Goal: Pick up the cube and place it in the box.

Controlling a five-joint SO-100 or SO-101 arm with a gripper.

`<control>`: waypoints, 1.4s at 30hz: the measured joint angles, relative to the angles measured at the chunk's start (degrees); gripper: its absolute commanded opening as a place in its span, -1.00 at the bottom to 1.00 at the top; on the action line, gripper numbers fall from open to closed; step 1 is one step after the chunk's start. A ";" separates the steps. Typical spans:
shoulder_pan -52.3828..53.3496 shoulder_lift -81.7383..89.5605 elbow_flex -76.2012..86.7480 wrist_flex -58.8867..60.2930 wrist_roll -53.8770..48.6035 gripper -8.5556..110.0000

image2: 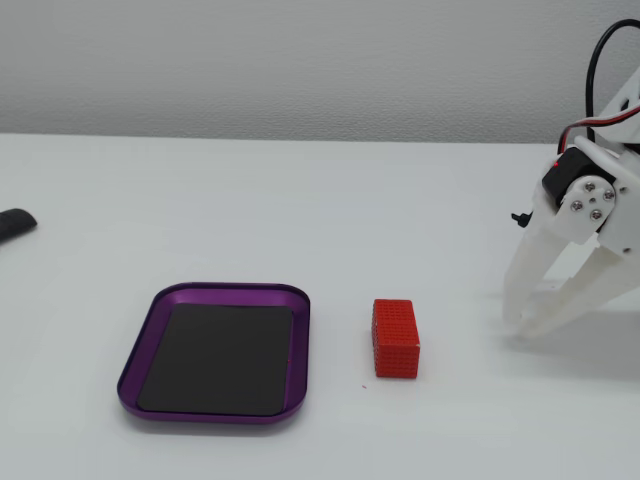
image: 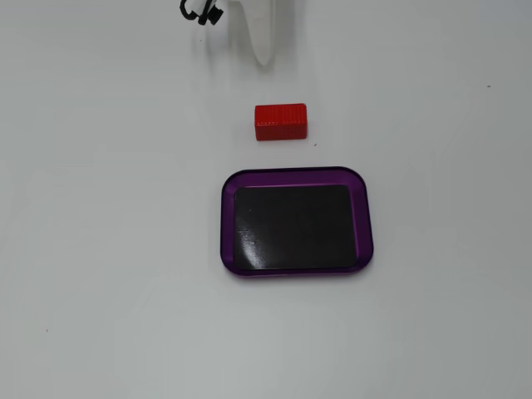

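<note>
The cube (image: 280,121) (image2: 395,338) is a small red ribbed block lying on the white table, just outside the box's edge on the arm's side. The box (image: 229,224) (image2: 300,345) is a shallow purple-rimmed tray with a glossy black bottom, and nothing lies in it. My white gripper (image2: 521,325) hangs tip-down to the cube's right in this fixed view, clearly apart from it. Its fingertips meet near the table, shut on nothing. In the top-down fixed view only the lower part of the gripper (image: 264,56) shows, at the upper edge beyond the cube.
A dark object (image2: 15,224) lies at the table's far left edge. Black and red cables (image2: 600,60) run along the arm. A grey wall stands behind the table.
</note>
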 measured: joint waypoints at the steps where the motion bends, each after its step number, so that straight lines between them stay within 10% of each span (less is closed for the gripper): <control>1: 0.00 0.00 0.00 0.00 0.00 -0.86; 30: 0.00 -1.76 -0.26 -5.36 0.88 -0.86; 42: 0.18 -46.41 -31.73 -13.80 0.97 -0.81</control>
